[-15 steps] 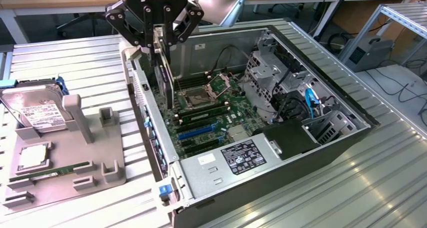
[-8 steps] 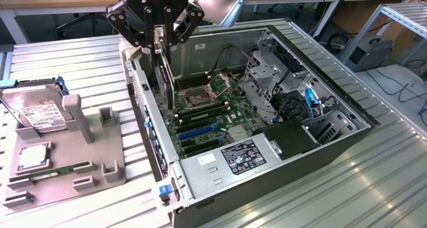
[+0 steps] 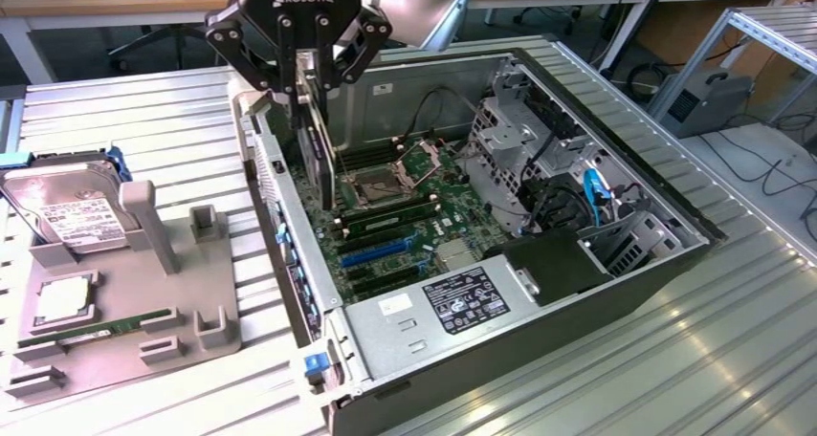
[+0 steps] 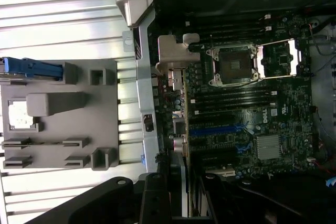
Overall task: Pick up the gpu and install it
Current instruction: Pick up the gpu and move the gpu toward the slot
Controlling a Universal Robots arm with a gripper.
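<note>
While clamped between black jointed fingers (image 3: 355, 58), the thin flat black gpu card (image 3: 320, 154) hangs upright over the green motherboard (image 3: 434, 192) inside the open grey metal computer case (image 3: 408, 87) on the ribbed desk (image 3: 715, 359).

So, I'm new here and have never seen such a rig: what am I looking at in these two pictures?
This is a robot arm ending in a gripper. One picture comes from a camera off the arm, the other from a camera on its wrist, facing the motherboard. On the metal table sit an open computer case and a grey holder with a hard drive and memory stick. The gripper is shut on the gpu, a thin black card hanging on edge over the case.
</note>
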